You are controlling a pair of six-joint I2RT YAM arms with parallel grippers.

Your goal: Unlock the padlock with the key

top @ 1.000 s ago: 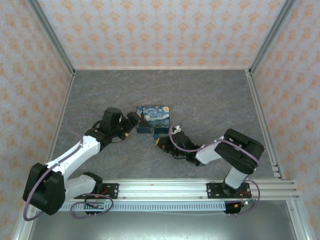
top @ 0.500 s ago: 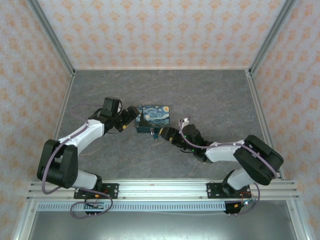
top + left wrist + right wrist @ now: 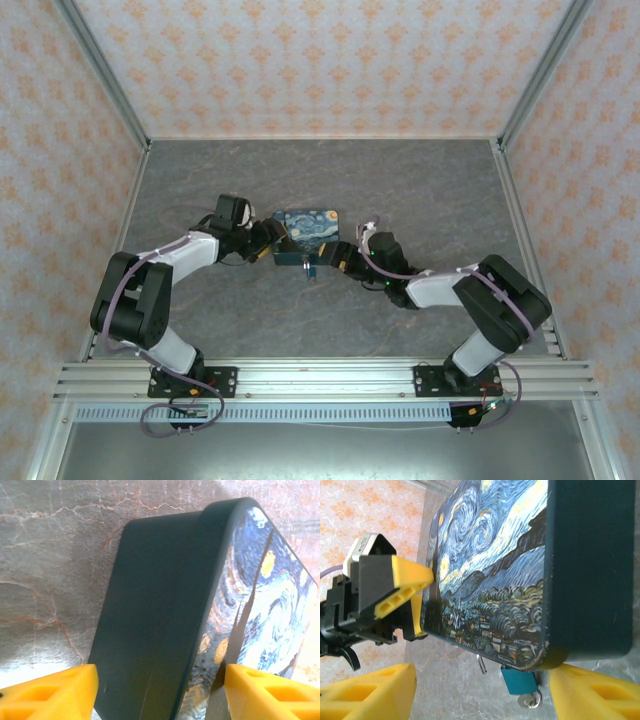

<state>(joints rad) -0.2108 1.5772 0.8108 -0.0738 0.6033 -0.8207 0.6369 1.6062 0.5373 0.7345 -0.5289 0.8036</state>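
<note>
Right gripper [image 3: 482,690]: jaws wide apart, holding nothing. Its yellow fingers [image 3: 365,695] stand either side of the near right corner of the tin [image 3: 485,555], with the padlock [image 3: 517,680] beyond their tips, untouched.
Left gripper [image 3: 160,685]: jaws partway apart, astride the tin's left end, one yellow finger by the dark wall and the other by the painted lid. Both tips lie very close to the tin; whether they press on it I cannot tell.
Padlock: small teal body right against the tin's near edge, near its middle. From above it is a blue speck on the table [image 3: 400,190], just in front of the tin.
Key [image 3: 530,700]: small silver piece at the padlock's outer end, too small to tell how far in it sits.
Tin: rectangular with dark walls and a swirling blue-and-yellow night sky on the lid. It sits mid-table between the two grippers.
Arms: both reach inward from the rail [image 3: 330,378] at the near edge, wrists low over the table.
Table: grey, marbled.
Walls [image 3: 320,60]: pale orange patterned paper on three sides.
</note>
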